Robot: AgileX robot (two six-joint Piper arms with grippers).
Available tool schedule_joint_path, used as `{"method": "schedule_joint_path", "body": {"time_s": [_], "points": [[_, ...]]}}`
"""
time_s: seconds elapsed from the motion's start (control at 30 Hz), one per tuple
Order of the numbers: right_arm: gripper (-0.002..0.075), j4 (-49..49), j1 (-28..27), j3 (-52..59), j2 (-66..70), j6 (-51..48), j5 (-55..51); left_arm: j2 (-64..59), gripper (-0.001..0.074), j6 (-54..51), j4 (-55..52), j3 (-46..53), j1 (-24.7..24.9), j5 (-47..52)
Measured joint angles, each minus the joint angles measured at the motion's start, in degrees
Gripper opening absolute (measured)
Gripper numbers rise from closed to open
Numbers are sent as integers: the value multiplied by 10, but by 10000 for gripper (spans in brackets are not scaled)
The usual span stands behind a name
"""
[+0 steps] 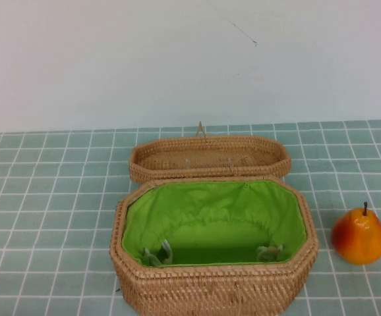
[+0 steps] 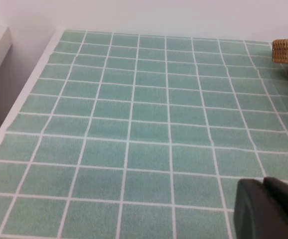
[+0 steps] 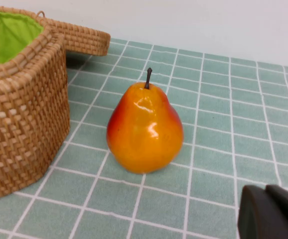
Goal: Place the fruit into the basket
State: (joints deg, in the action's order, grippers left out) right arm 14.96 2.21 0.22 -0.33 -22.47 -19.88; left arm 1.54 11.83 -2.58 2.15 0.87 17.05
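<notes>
the fruit sits upright on the tiled bench just right of the open basket (lid flipped back), while the left end effector and right end effector only peek in at their own cameras' corners, both closed.
</notes>
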Motion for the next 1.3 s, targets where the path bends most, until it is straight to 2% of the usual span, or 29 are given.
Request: {"method": "schedule_joint_path", "body": {"time_s": [0.67, 0.9, 1.03, 1.2, 1.3], "points": [[-3, -1, 0, -1, 0, -3, 14, 0, -3, 0, -2, 0, 0, 0], [-3, 17, 0, -1, 0, 4, 121, 0, 0, 0, -1, 0, 0, 0], [-3, 51, 0, -1, 0, 43, 252, 0, -3, 0, -3, 0, 0, 0], [-2, 85, 0, -1, 0, 63, 359, 0, 0, 0, -2, 0, 0, 0], [-3, 93, 0, -1, 0, 160, 434, 0, -3, 0, 0, 0, 0, 0]]}}
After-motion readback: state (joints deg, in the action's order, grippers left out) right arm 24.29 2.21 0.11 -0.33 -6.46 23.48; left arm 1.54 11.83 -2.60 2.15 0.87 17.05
